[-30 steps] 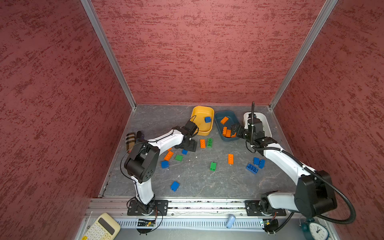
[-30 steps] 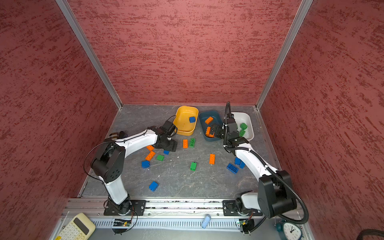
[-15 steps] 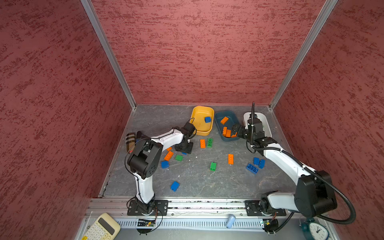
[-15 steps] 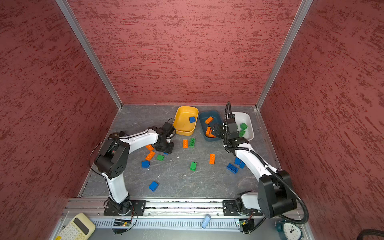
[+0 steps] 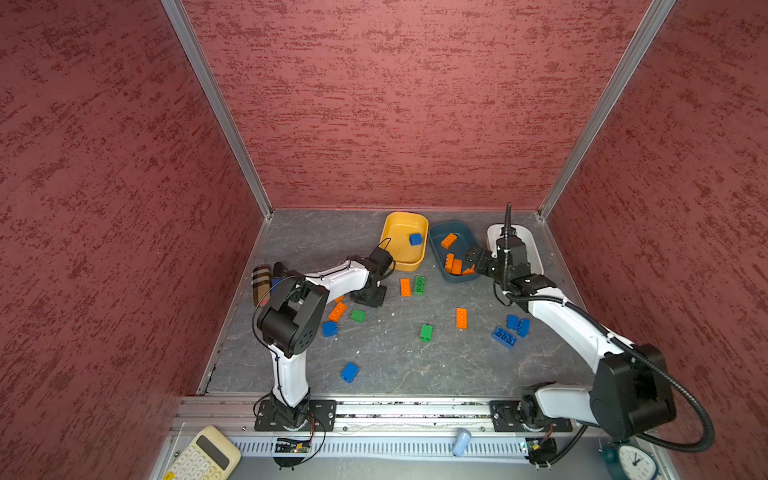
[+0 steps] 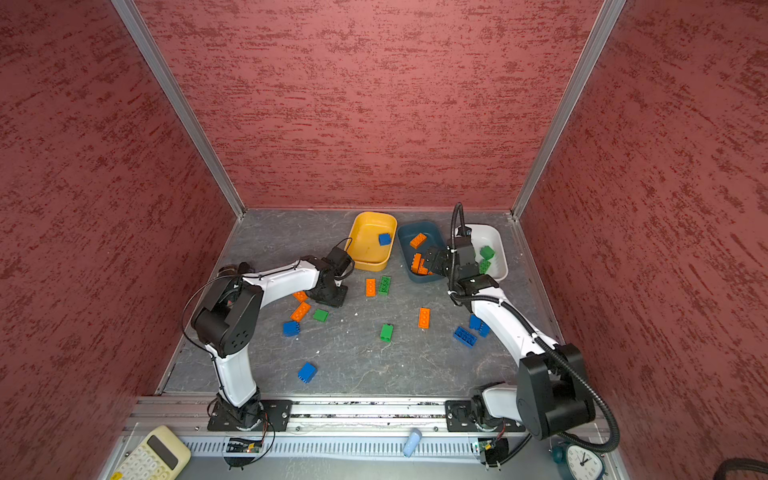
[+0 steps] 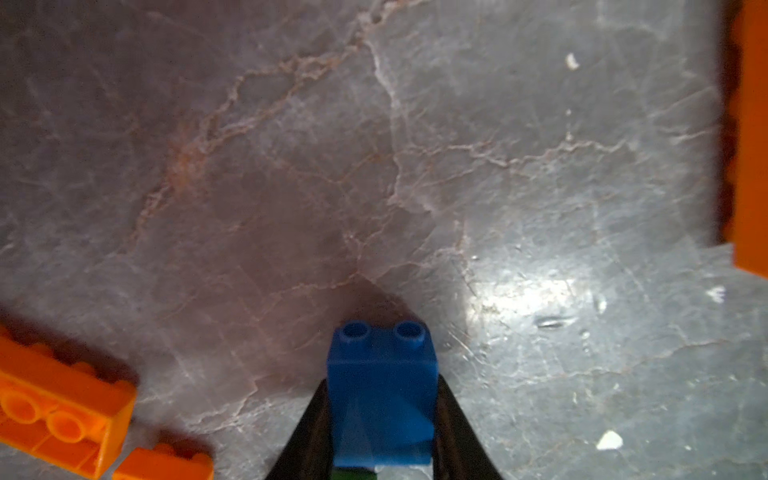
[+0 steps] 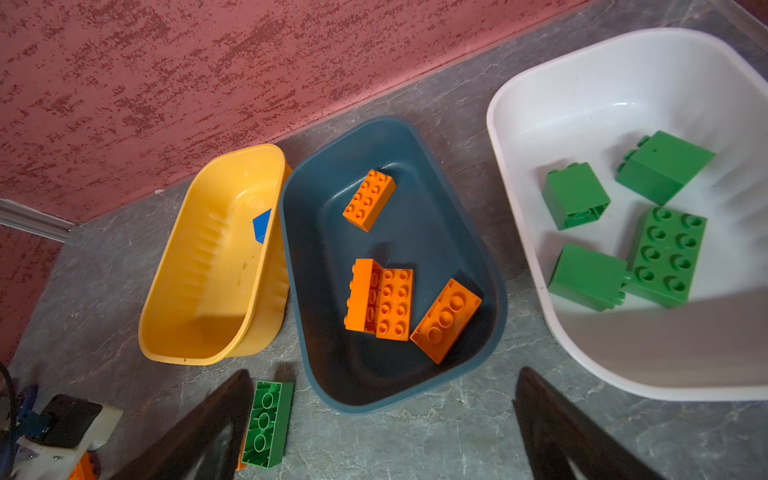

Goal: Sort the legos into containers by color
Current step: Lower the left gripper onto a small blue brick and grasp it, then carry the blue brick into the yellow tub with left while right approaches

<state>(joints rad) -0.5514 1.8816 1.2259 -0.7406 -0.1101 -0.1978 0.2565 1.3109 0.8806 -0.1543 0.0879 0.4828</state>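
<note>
**Left gripper** (image 5: 368, 296): within the last second its jaws have closed from wide apart onto the small blue studded plastic brick (image 7: 381, 390). It now clamps the brick low over the grey tabletop (image 7: 291, 166), just in front of the shallow yellow plastic tub (image 5: 397, 249).

**Consequence:** the pick appears secured. The likely next step is to lift the brick and deposit it in that tub.

**Right gripper** (image 8: 384, 376): unchanged. Its jaws are spread and empty over the dark teal tub (image 8: 415, 232) beside the yellow tub.

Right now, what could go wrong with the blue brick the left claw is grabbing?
The left claw holds the blue brick by its sides, studded end sticking out, so it might slip or twist when lifted. Two orange bricks lie close by and could get bumped. The yellow tub sits right beside the teal tub, so a sloppy drop might land in the wrong one.
</note>
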